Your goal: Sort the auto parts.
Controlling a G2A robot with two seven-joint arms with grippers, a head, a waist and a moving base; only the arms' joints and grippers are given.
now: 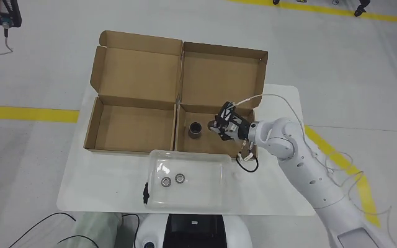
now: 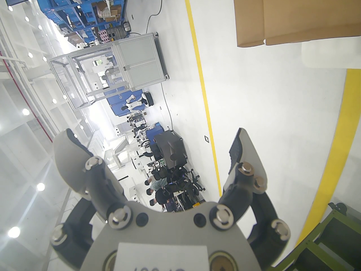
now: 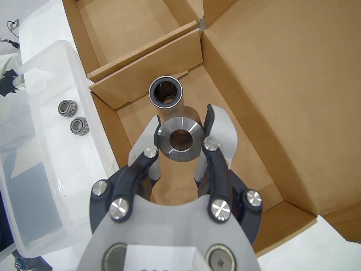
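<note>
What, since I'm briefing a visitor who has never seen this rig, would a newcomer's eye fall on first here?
The right gripper, shut on a shiny steel bushing, hangs over the right-hand cardboard box, where a darker sleeve stands upright. Nearer the robot, two small bearings lie in a clear plastic bin.

Bright, even overhead light casts soft shadows.
</note>
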